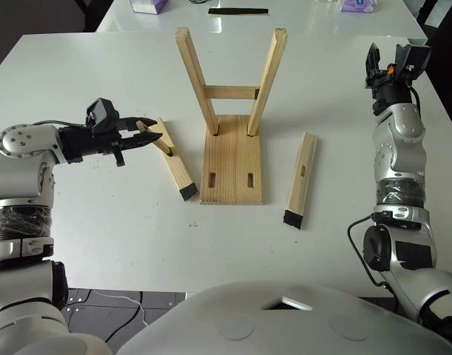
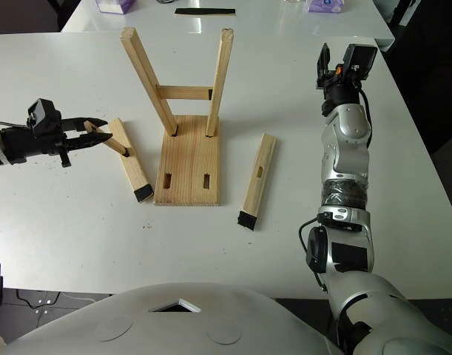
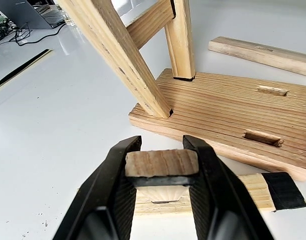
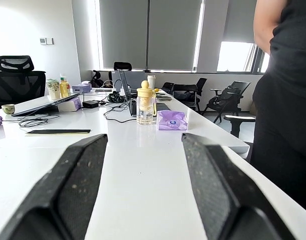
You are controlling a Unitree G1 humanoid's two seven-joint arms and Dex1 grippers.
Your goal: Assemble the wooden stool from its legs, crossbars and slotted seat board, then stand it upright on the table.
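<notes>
The slotted seat board point(image 1: 231, 159) lies flat mid-table. Two legs point(image 1: 196, 78) stand in its far slots, leaning apart and joined by a crossbar point(image 1: 231, 92). Its two near slots point(image 1: 212, 179) are bare. Left of the board lies a third leg point(image 1: 174, 159) with a short crossbar point(image 1: 153, 135) sticking out of it. My left gripper point(image 1: 140, 138) is shut on that crossbar's free end point(image 3: 162, 162). A fourth leg point(image 1: 302, 177) lies loose to the right of the board. My right gripper point(image 1: 392, 63) is held up at the far right, open and holding nothing.
Beyond the table's far edge a second table carries a black strip point(image 1: 237, 11) and tissue packs point(image 1: 148, 6). A person point(image 4: 288, 100) stands by the right side. Bare tabletop lies in front of the board and on both sides.
</notes>
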